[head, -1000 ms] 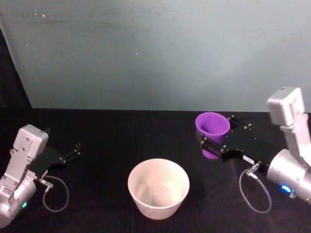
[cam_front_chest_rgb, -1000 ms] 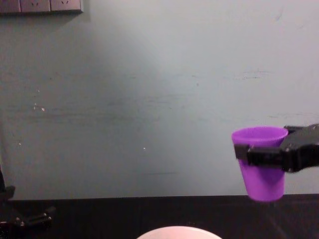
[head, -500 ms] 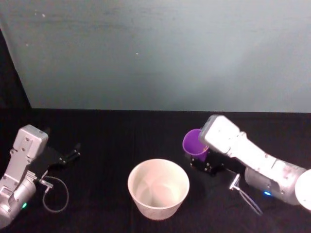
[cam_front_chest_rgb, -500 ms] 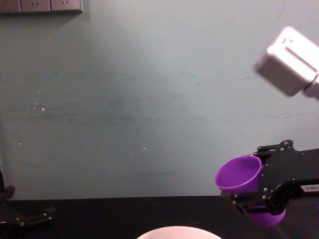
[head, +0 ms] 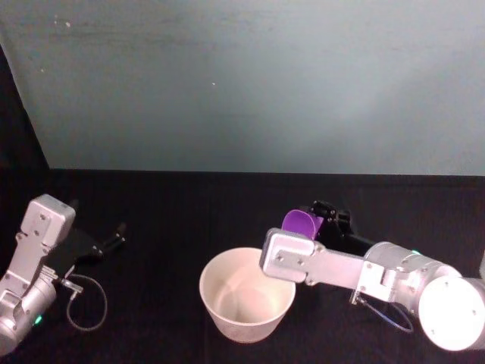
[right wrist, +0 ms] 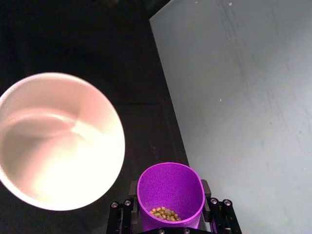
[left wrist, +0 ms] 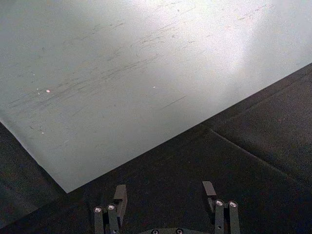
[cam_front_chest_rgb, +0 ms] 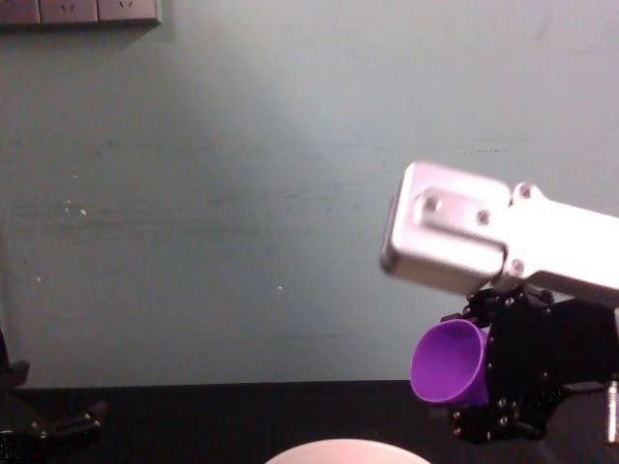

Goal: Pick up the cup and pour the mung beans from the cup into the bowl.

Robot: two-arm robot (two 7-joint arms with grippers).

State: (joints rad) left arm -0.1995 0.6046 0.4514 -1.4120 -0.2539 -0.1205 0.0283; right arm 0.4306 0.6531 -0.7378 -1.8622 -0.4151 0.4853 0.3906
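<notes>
The cup (head: 301,223) now lies tipped well over, with its mouth turned toward the robot's left. A second ago it hung upright and farther out to the right. It is held in the air just beside the right rim of the bowl (head: 244,317). The right hand (right wrist: 168,185) grips it with a finger on either side, and the right arm has rolled over it and swung in. In the right wrist view the mung beans (right wrist: 165,213) sit in a small heap deep inside the cup, and the bowl's white inside looks bare. So the pour seems begun but nothing has spilled; more tilt, and perhaps a little more reach over the rim, looks needed. The bowl stands where it did on the black bench (head: 167,205). The left hand (left wrist: 163,191) rests open and empty at the bench's left side, unmoved.
</notes>
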